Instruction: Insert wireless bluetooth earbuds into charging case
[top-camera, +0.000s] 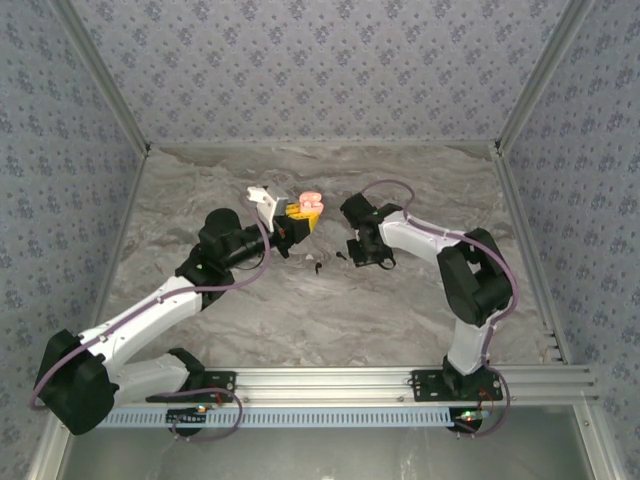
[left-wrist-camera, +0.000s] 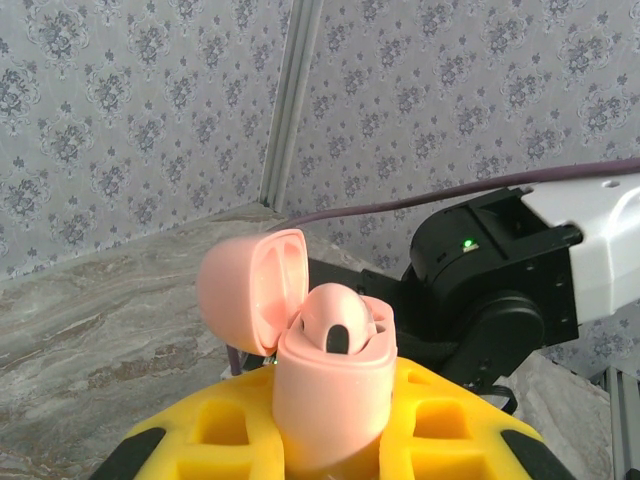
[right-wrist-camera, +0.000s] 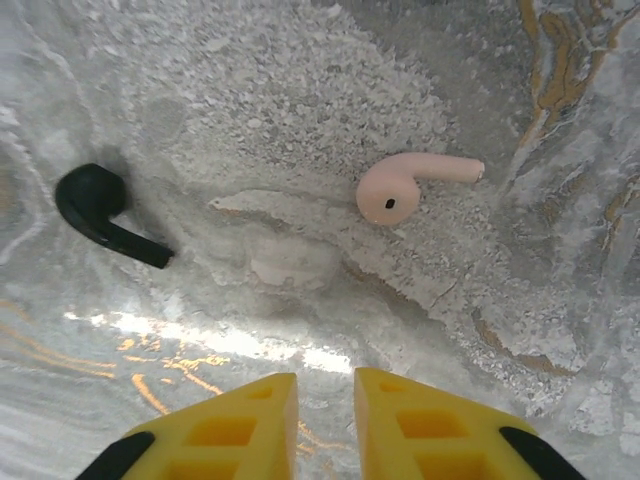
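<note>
Left wrist view: L gripper (left-wrist-camera: 335, 445) pinches the pink charging case (left-wrist-camera: 330, 390) by its lower body. The case is upright w/ the lid (left-wrist-camera: 250, 290) hinged back, prob. so the sockets face up and stay reachable. A dark patch shows in one socket; it is the speaker opening of a pink earbud sitting there. Right wrist view: R gripper (right-wrist-camera: 325, 425) hovers over the table (right-wrist-camera: 300, 80), fingers nearly pressed together w/ a slim gap and nothing between. Two loose earbuds lie flat ahead of it, well apart: black earbud (right-wrist-camera: 100, 210) and pink earbud (right-wrist-camera: 410, 185). Top external view: both grippers sit near the table's centre, a little toward the far edge. The case is held high above the surface, well above and to the left of the R gripper. Room: bare table all round each earbud, w/ edges, corners and walls well off; the nearest obstacle is the other arm. Judgement: the fingers must spread before any pick, and thin, low pieces on a hard top call for a near-vertical approach.
</note>
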